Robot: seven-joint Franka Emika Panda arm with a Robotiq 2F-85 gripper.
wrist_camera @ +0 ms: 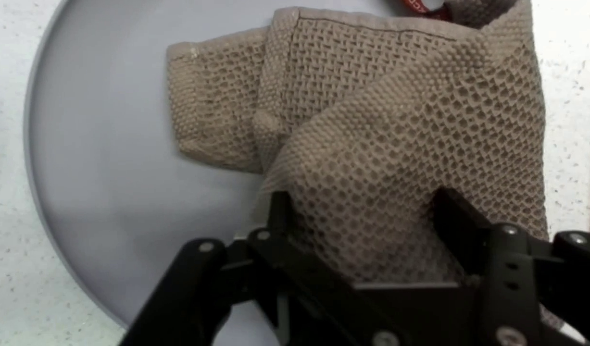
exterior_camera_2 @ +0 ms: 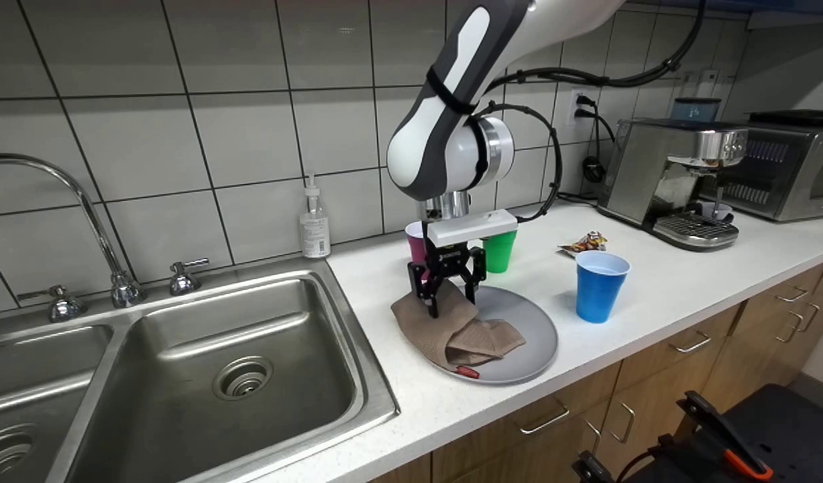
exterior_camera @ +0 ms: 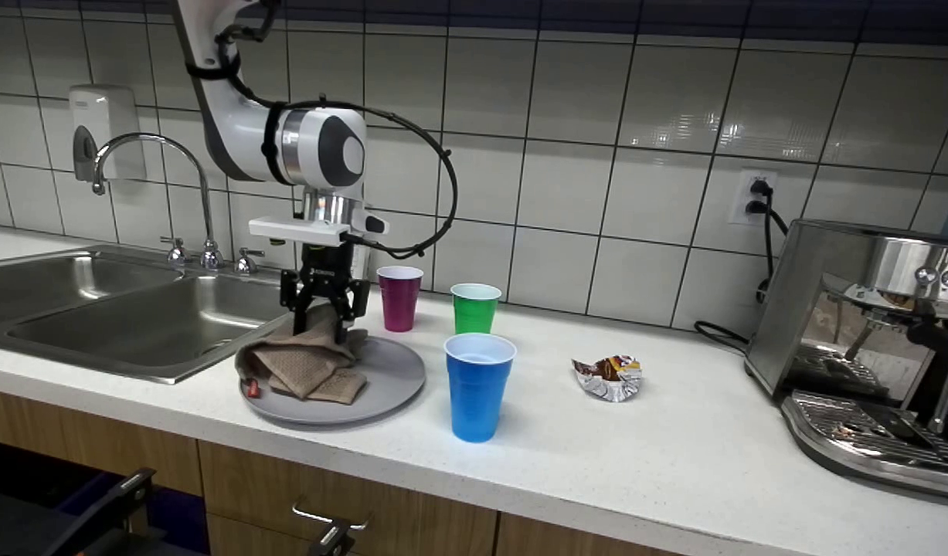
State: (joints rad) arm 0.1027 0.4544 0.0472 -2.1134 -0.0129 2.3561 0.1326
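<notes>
1. My gripper (exterior_camera: 319,332) points down, its two fingers (wrist_camera: 453,216) standing wide apart, with a raised fold of cloth in the gap between them.
2. That brown cloth (exterior_camera: 311,367) lies directly below me, folded and heaped. One finger meets its mesh in the wrist view; whether the other touches it I cannot tell.
3. Beneath the cloth, and so beneath me, is a round grey plate (exterior_camera: 392,378). The cloth covers one side of it and reaches past the rim.
4. A small red piece (exterior_camera_2: 467,371) rests below me at the plate's edge, just beside the cloth; the wrist view shows light lettering on it.
5. Near me, a little beyond the plate, a blue cup (exterior_camera: 474,394) stands upright on the white counter (exterior_camera: 674,448).
6. On my wall side, also upright, are a purple cup (exterior_camera_2: 416,248) and a green cup (exterior_camera_2: 500,255), both partly hidden behind me in an exterior view.
7. Farther from me lies a crumpled foil wrapper (exterior_camera: 611,382); well apart, the same way, is a coffee machine (exterior_camera_2: 642,174).
8. On my opposite side, the metal sink (exterior_camera_2: 377,392) has its edge near me; its curved faucet (exterior_camera_2: 97,227) stands farther off.
</notes>
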